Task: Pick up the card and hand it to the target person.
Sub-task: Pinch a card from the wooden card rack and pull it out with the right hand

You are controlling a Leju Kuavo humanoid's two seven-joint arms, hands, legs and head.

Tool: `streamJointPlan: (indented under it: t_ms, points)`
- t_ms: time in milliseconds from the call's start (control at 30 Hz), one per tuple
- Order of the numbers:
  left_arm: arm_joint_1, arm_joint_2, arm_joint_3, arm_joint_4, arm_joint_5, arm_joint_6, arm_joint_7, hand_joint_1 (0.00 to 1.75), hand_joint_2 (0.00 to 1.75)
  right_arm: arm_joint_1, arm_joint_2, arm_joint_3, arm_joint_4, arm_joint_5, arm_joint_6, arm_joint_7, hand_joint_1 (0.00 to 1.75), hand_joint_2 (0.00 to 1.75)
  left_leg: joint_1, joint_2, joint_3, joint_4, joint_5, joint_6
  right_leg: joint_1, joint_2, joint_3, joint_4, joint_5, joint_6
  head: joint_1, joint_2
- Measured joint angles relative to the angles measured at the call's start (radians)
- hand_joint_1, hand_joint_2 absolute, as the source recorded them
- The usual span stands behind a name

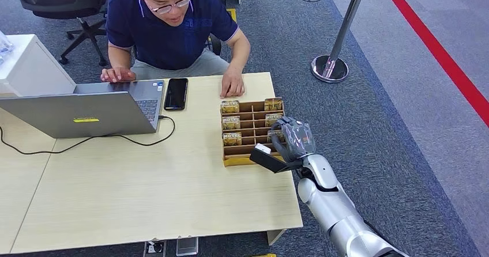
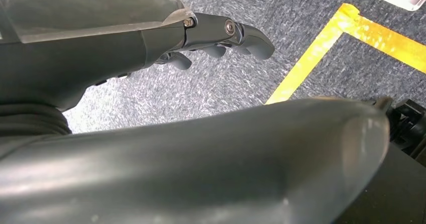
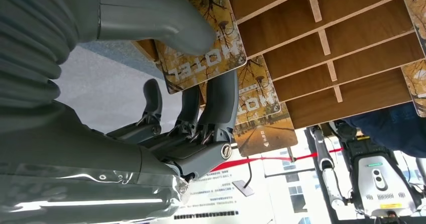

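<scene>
Table (image 1: 144, 199): light wood, carrying every item listed here, with the wooden card rack (image 1: 251, 131) serving as the reference landmark.

Person (image 1: 173, 26): sitting at the far side of the table, beyond the rack, in a dark blue shirt; one hand (image 1: 232, 86) resting flat on the tabletop just beyond the rack's far edge, the other hand (image 1: 117, 74) lying by the laptop.

Laptop (image 1: 86, 112): standing open, well apart from the rack on its left side, with a black cable (image 1: 86, 142) trailing across the tabletop.

Card rack: sitting near the table's right edge, divided into slotted compartments, several holding hotel cards (image 1: 231, 106).

Right hand (image 1: 294, 137): reaching over the rack's right-hand column on a silver arm. In the right wrist view, thumb pressing one face of the card (image 3: 211, 58) and fingers (image 3: 221, 103) pressing the other, so clamping on the card. Card printed "HOTEL" over an autumn-tree picture, lying at the rack's edge, partly in front of a second hotel card (image 3: 258, 113) in the next slot.

Left hand (image 2: 211, 38): hanging over grey carpet beside yellow floor tape (image 2: 321, 48), fingers loosely curled and slightly apart, gripping nothing.

Phone (image 1: 176, 93): black, lying flat between the laptop and the rack.
</scene>
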Motion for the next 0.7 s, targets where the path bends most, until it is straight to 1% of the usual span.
streamJointPlan:
  t_ms: [67,200,333,700]
  points:
    - [0.000,0.000,0.000,0.000,-0.001,0.000,-0.001,0.00,0.00,0.000,0.000,0.000,-0.001,0.001,-0.002,0.000,1.40,1.75,0.000,0.000,0.000,0.000,0.000,0.000,0.000,0.000,0.000,0.000,0.000,0.000,0.000,0.000]
    - [-0.001,0.000,-0.004,0.000,-0.011,0.000,-0.012,0.00,0.00,0.003,-0.001,-0.001,-0.002,0.004,-0.002,0.000,1.46,1.75,0.000,0.000,0.000,0.000,0.000,0.000,0.000,0.000,0.000,0.000,0.000,0.000,0.000,0.000]
    - [-0.001,0.000,-0.007,0.000,-0.020,0.005,-0.025,0.00,1.75,0.004,-0.003,-0.001,-0.003,0.004,-0.002,-0.002,1.45,1.75,0.000,0.000,0.001,0.000,0.000,0.000,0.000,0.000,0.001,0.000,0.001,0.000,0.000,0.000]
    - [-0.001,0.000,-0.021,0.000,-0.039,0.047,-0.025,0.00,1.75,0.007,-0.005,-0.008,-0.003,0.004,-0.002,-0.008,1.48,1.75,0.000,0.000,0.001,0.001,0.000,0.000,0.000,0.000,0.001,0.000,0.001,0.000,0.000,0.000]
